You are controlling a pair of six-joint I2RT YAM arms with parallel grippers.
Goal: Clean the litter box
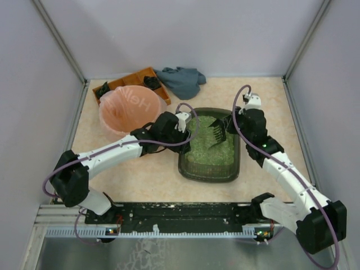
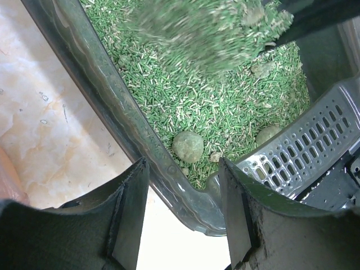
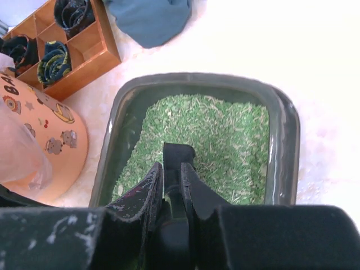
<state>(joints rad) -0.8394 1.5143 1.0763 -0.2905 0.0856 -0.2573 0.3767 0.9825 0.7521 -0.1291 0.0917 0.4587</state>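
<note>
The litter box [image 1: 209, 175] is a dark grey-green tray of pale green granules in the middle of the table. My left gripper [image 1: 185, 120] is at its left side. In the left wrist view the left gripper [image 2: 183, 209] is open, one finger outside and one inside the litter box rim [image 2: 169, 180]. Two round clumps [image 2: 187, 147] lie in the granules close by. My right gripper [image 1: 236, 120] is shut on the black handle [image 3: 179, 153] of a slotted scoop [image 1: 218, 133] held over the granules. Blurred granules [image 2: 208, 28] are heaped on the scoop's slotted blade [image 2: 304, 147].
A round bin lined with a pink bag [image 1: 130, 107] stands just left of the box. Behind it is an orange compartmented tray [image 1: 140, 79] holding dark rolled items. A blue-grey cloth [image 1: 183, 80] lies at the back. Grey walls enclose the table on three sides.
</note>
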